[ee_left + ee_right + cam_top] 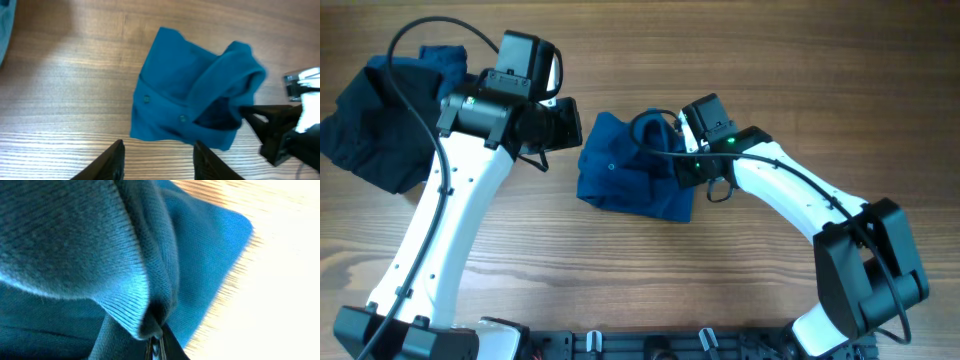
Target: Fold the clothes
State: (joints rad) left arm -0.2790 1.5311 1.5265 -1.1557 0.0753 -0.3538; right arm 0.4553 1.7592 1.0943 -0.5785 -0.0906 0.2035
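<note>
Blue knit fills the right wrist view, so only the tips of the right gripper [157, 349] show, clenched on a raised fold of the top [632, 170]. The top lies crumpled mid-table [620, 270], its lower layers hidden under that fold. A dark pile [375, 125] at the far left corner is partly covered by the left arm. The left gripper [159, 159] hovers just left of the top, released and empty, fingertips in view.
</note>
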